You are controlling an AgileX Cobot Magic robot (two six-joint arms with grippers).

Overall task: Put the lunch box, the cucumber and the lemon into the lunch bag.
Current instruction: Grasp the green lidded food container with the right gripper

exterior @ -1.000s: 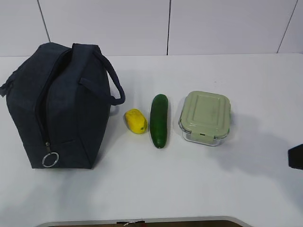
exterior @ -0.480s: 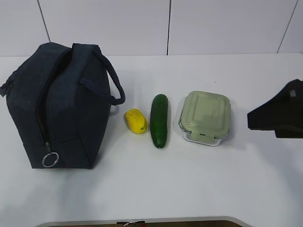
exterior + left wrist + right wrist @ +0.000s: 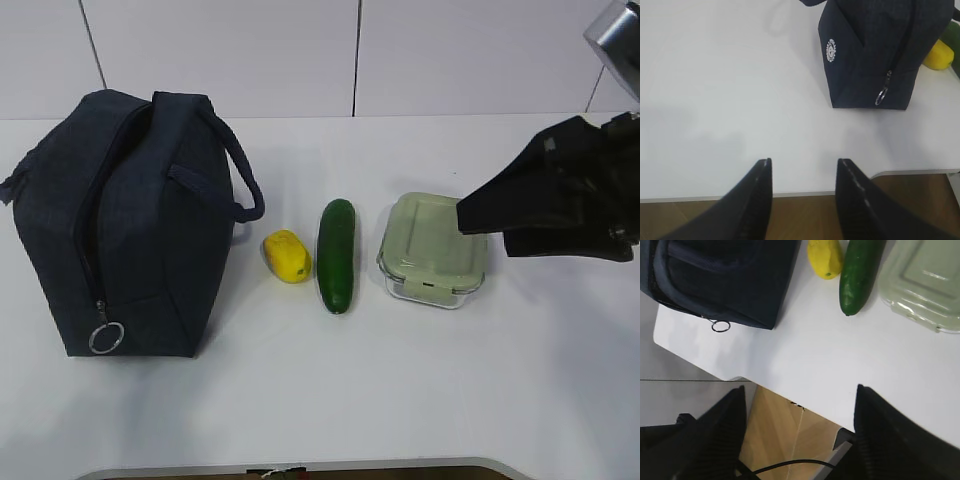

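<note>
While the right claw (image 3: 470,215) hangs wide and empty, its tip over the lunch box's (image 3: 433,248) right edge | cucumber (image 3: 336,255) left of the claw, long axis running front to back | lemon (image 3: 286,256) beyond it, bag (image 3: 125,225) farthest left, zipper shut | left claw (image 3: 802,192) half-spread, empty | white table (image 3: 400,390), pale panelled wall (image 3: 300,55)

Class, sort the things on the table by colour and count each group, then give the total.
Navy: 1, the lunch bag
Yellow: 1, the lemon
Dark green: 1, the cucumber
Pale green lid: 1, the lunch box
Total: 4
</note>
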